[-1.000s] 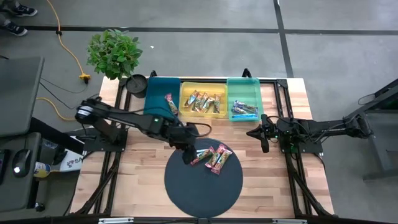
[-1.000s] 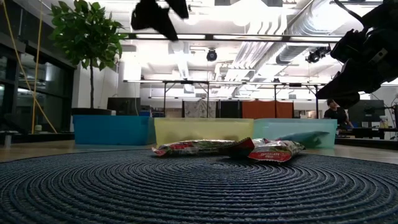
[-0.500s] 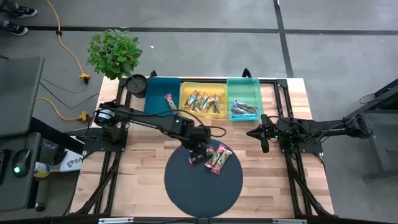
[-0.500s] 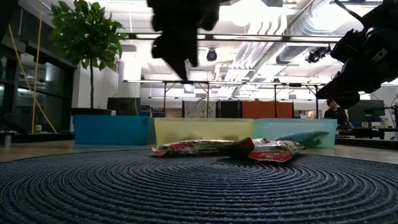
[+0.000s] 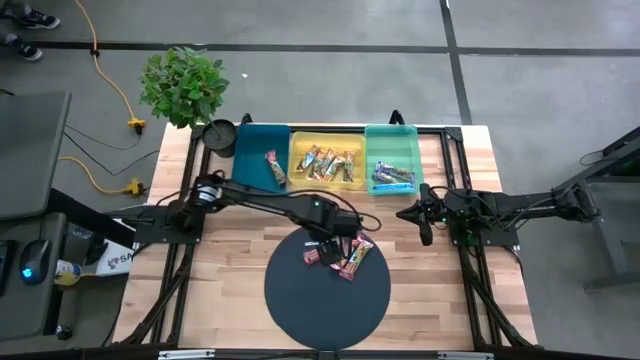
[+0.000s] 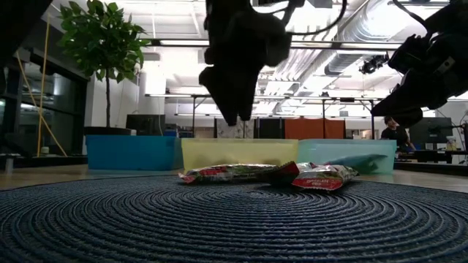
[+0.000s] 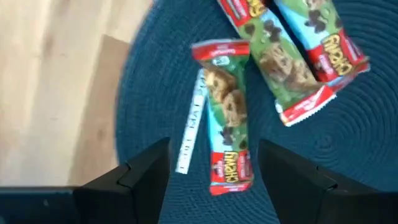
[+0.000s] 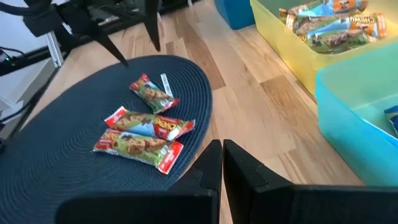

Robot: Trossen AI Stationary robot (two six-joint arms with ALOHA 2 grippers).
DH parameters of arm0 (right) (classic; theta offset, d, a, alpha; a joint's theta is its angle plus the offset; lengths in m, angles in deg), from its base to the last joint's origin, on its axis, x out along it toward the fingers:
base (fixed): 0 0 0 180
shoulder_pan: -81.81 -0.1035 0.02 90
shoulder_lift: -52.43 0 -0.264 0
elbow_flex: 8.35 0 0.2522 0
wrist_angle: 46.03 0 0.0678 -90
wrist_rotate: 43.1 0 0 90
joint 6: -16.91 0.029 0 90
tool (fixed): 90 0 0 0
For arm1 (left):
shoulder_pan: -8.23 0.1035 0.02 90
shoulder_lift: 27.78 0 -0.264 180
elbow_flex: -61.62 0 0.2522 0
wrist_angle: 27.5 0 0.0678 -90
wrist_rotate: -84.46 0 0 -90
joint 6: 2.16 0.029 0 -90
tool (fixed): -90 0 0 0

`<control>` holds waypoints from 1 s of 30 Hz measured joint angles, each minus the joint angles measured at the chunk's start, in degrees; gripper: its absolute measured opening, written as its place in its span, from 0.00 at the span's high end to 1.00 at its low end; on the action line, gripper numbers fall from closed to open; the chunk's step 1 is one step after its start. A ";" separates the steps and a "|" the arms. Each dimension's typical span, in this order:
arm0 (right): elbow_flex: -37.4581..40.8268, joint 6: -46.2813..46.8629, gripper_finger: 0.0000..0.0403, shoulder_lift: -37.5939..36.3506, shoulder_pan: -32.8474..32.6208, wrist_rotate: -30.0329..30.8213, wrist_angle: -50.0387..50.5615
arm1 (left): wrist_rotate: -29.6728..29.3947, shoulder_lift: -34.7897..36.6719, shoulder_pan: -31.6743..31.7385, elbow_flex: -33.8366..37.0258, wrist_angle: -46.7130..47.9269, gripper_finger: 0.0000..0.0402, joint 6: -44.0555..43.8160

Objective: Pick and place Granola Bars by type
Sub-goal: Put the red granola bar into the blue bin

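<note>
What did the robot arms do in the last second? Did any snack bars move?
The left gripper moved down, drifting a little sideways, and now hangs open over the red-and-green bars on the dark round mat. It has grabbed nothing yet. The bars lie where they were, the bars in the trays look the same, and the right gripper stayed shut at the table's right.

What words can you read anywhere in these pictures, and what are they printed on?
"Chewy": on the red-ended bar on the mat, between the left gripper's open fingers.
"Chewy": on a bar of the pair beside it, letters partly cut off.
Bars in the yellow tray: "Chewy".
White strip beside the first bar: unreadable.
</note>
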 joint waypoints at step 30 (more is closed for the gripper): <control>0.01 0.00 1.00 0.49 -0.01 -0.02 0.47 | 0.28 -3.86 -0.04 0.11 -4.67 0.42 -6.38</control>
